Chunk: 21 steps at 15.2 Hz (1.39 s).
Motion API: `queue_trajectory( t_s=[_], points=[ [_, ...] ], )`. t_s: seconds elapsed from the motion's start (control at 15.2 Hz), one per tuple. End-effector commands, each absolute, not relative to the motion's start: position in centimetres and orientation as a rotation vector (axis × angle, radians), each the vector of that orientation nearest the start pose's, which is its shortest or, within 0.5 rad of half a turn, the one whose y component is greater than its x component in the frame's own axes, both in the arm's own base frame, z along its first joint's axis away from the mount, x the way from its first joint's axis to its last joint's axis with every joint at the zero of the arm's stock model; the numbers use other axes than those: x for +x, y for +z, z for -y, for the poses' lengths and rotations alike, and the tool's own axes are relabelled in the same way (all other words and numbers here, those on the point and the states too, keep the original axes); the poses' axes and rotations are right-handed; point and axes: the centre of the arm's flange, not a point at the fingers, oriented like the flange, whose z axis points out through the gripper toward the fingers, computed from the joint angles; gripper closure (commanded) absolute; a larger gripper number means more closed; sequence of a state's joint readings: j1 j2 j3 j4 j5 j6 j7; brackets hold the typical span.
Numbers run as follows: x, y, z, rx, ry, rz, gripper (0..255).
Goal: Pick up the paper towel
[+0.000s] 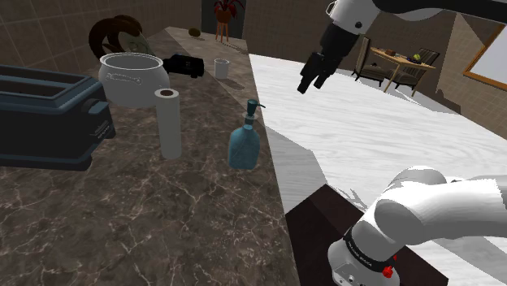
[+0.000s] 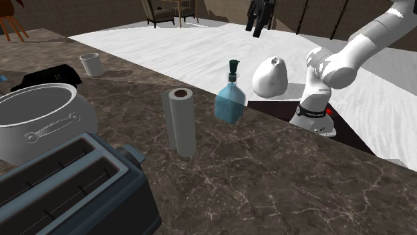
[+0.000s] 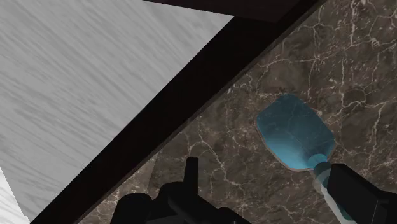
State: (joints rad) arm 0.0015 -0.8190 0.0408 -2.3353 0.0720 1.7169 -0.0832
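Where the arm is mounted: a dark stand [image 1: 313, 231] sits against the counter's edge at the shoulder view's lower right. The white arm [image 1: 439, 207] rises from it up and to the right.
End of arm: the gripper [image 1: 313, 81] [image 2: 257, 25] [image 3: 264, 168] hangs high beside the counter edge, pointing down. Its fingers [image 3: 191, 170] stand well apart and grip nothing.
Task item: the paper towel [image 1: 169, 122] [image 2: 182, 123] is a plain white roll standing upright on the counter, well apart from the gripper.
Work surface: the counter [image 1: 162, 231] [image 2: 281, 177] [image 3: 356, 70] is dark brown stone with pale veins. Its edge shows as a dark band in the wrist view.
Neighbouring items: a blue soap bottle [image 1: 244, 145] [image 2: 231, 105] [image 3: 292, 130] stands just beside the roll on the arm's side, under the gripper. A dark toaster [image 1: 45, 118] [image 2: 67, 193] and a white pot [image 1: 132, 77] [image 2: 37, 123] are on the other side. A white mug [image 1: 221, 67] [image 2: 91, 64] and a black appliance [image 1: 187, 65] [image 2: 47, 75] sit further back.
Underfoot: the floor [image 1: 366, 122] [image 2: 167, 47] [image 3: 76, 76] is pale grey with a wood grain, and shadows fall across it.
Surroundings: a tan tiled wall [image 1: 41, 32] stands behind the counter. A wooden table [image 1: 398, 63] with chairs and a potted plant [image 1: 225, 12] are at the far side of the room.
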Motion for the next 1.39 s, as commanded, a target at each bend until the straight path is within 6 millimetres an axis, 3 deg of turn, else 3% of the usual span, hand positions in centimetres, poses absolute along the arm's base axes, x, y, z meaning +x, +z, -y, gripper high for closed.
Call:
queue_trajectory(
  t_s=[0.0,1.32],
  points=[
    [31.2,62.5,-2.5,-3.084,-0.312,0.173,0],
    [46.7,60.1,-25.3,-3.159,-0.218,0.227,0]
  ],
)
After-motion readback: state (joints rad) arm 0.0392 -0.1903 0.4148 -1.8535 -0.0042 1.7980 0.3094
